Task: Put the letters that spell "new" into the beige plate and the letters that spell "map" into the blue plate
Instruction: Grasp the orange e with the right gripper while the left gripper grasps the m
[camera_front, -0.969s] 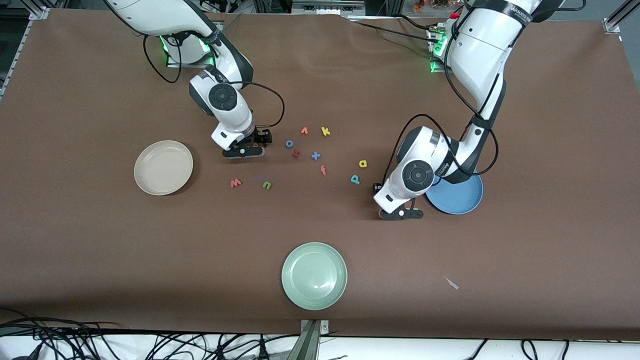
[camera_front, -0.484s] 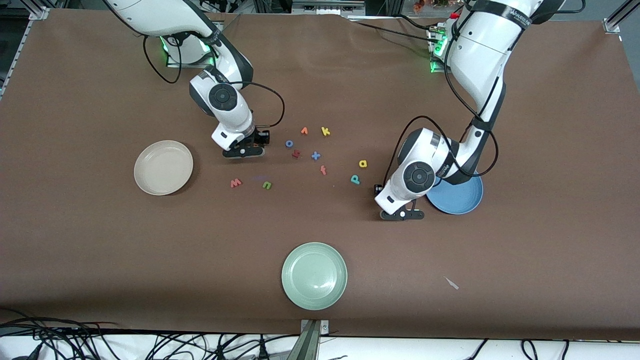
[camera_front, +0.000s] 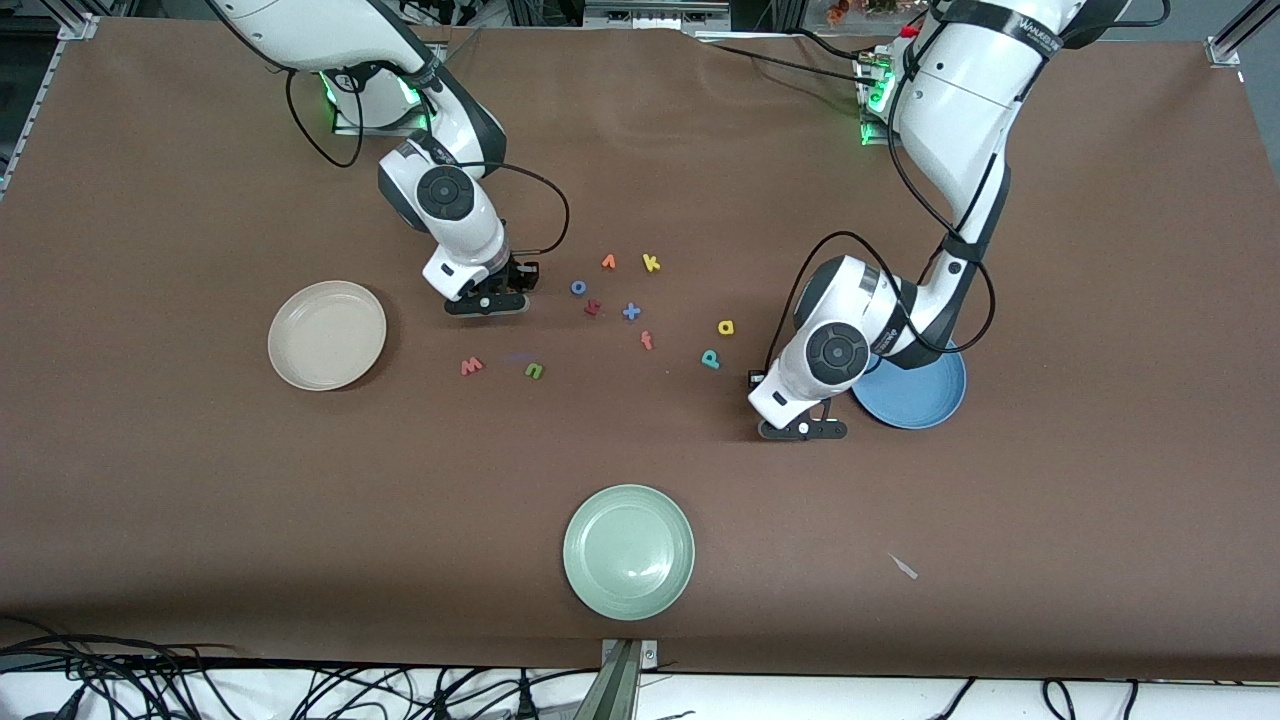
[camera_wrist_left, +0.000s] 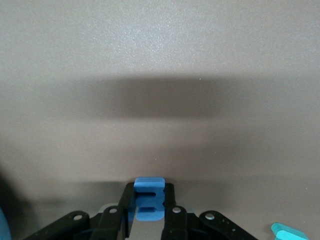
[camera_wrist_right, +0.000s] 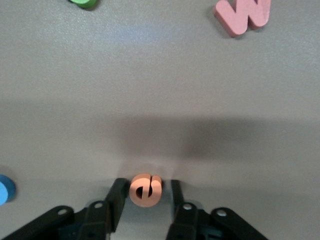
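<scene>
Both plates empty so far. Left pincer (camera_wrist_left: 148, 220) clamped on blue "m" (camera_wrist_left: 148, 199) at tabletop beside blue plate (camera_front: 925, 400). Right pincer (camera_wrist_right: 145, 207) narrow round orange "e" (camera_wrist_right: 145, 190), grip unclear. "w" (camera_front: 472, 367), "n" (camera_front: 535, 371), "a" (camera_front: 727, 327), "p" (camera_front: 710, 358) loose; beige plate (camera_front: 327, 335) bare

Beige plate (camera_front: 327, 335) toward the right arm's end, blue plate (camera_front: 915, 395) toward the left arm's end, both bare. Pinkish-red "w" (camera_front: 471, 367) and green "n" (camera_front: 534, 371) flat near the beige one; yellow "a" (camera_front: 726, 327) and teal "p" (camera_front: 710, 358) nearer the blue. Orange "e" (camera_wrist_right: 145, 190) between black fingers, periwinkle-blue "m" (camera_wrist_left: 149, 199) pinched likewise.
</scene>
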